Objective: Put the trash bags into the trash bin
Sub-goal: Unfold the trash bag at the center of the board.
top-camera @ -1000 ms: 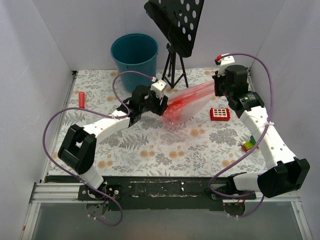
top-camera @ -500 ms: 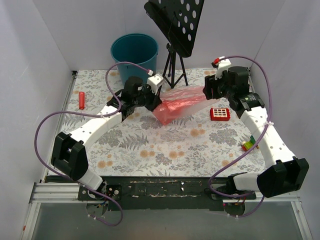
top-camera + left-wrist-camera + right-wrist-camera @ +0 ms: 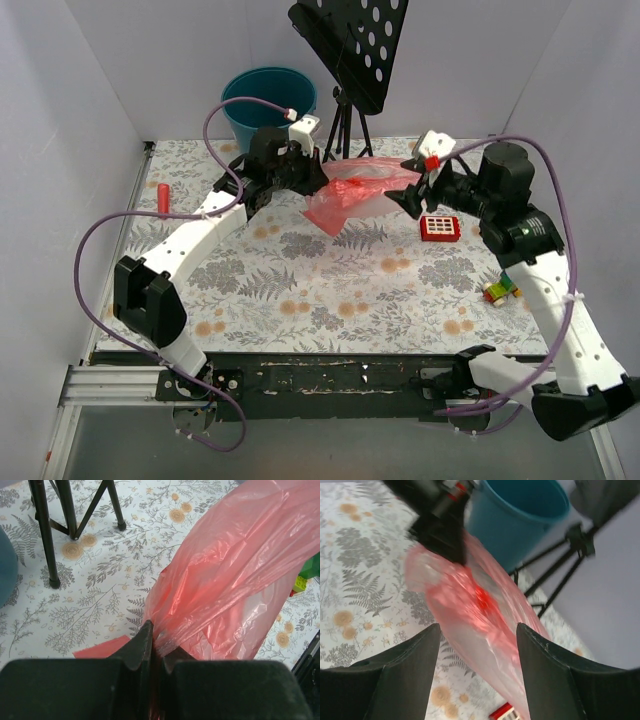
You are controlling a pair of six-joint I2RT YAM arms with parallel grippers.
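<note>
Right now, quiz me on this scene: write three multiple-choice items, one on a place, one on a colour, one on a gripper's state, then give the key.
1. Where does the trash bin stand?
A. Between the arm bases
B. At the table's far edge, left of the black stand
C. Beside the right arm's elbow

2. What colour is the trash bag?
A. Black
B. Teal
C. Translucent red

3. What is the left gripper doing?
A. Shut on the trash bag
B. Open above the bin
C. Shut on nothing

Key:
1 B: the top view shows it at the back, beside that stand.
2 C: both wrist views show see-through red film.
3 A: the left wrist view shows film pinched between closed fingers, while the right gripper stands open at the bag's other end.
</note>
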